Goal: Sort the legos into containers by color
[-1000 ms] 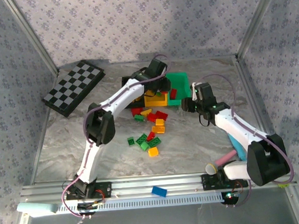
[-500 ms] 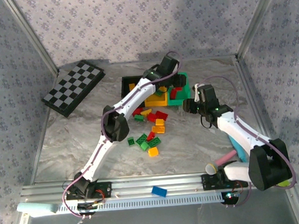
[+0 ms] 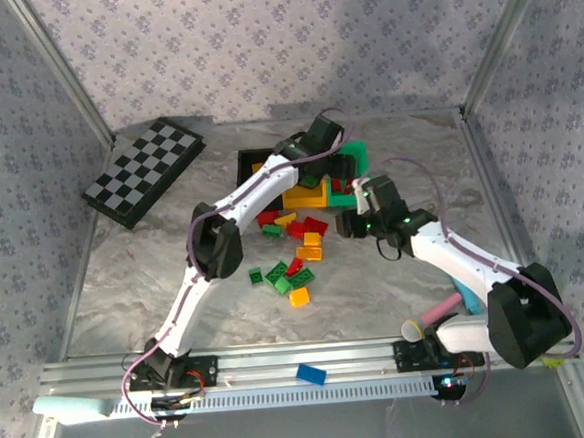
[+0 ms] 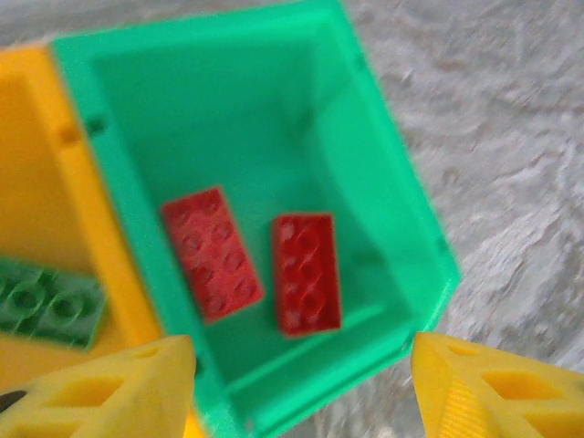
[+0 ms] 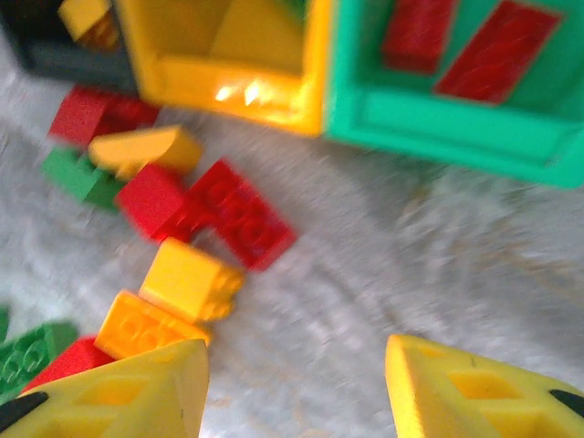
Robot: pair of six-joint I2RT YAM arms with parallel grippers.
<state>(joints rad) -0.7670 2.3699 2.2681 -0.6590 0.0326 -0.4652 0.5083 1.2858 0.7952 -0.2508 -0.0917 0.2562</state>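
The left tool (image 4: 301,374) hangs released over the green bin (image 4: 401,210), with nothing between its fingers. Two red bricks (image 4: 212,253) lie flat inside, side by side but apart. A green brick (image 4: 50,301) sits in the yellow bin (image 4: 36,164) next door.

The right tool (image 5: 297,383) is also released and empty, above the loose bricks (image 3: 309,246) on the counter (image 5: 429,274), just in front of the bins. Its likely next pick is the red brick (image 5: 239,214), which touches another red one. It should square its fingers across the short sides, come straight down, and close without shoving the neighbours. The left arm ought to lift clear first, since both tools crowd the same corner.
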